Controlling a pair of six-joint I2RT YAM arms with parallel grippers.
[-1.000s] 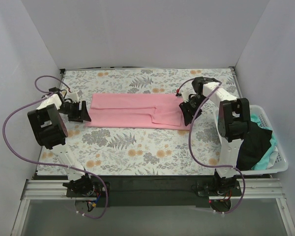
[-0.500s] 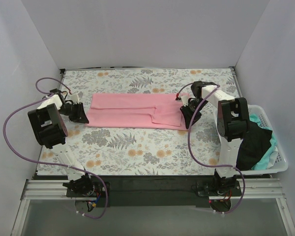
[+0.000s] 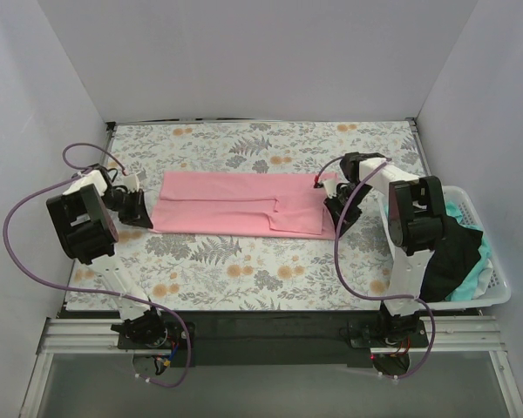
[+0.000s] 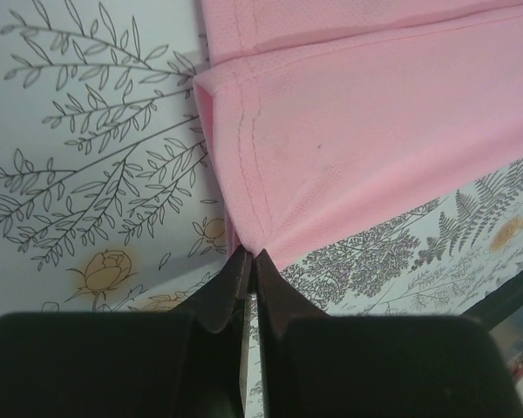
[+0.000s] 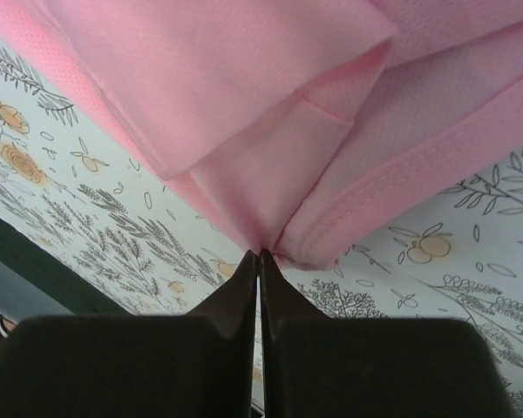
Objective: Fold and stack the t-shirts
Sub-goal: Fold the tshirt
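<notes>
1. The light pink t-shirt (image 3: 235, 202), folded into a long band, lies flat on the floral sheet (image 3: 244, 261).
2. The left gripper (image 4: 248, 255) pinches its near left corner, jaws together on the cloth.
3. The right gripper (image 5: 259, 254) clamps its near right corner.

Each arm is built of white shells and black boxy joint housings, the left arm (image 3: 83, 228) at the left of the top view and the right arm (image 3: 414, 218) at the right, both on black bases (image 3: 146, 333) with exposed wiring at the lower edge. A thin purple cable (image 3: 6, 233) loops loosely beside each arm. In the wrist views the left gripper (image 4: 248, 259) and right gripper (image 5: 260, 255) show dark, matte, wedge-shaped fingers tapering from a broad black block.
</notes>
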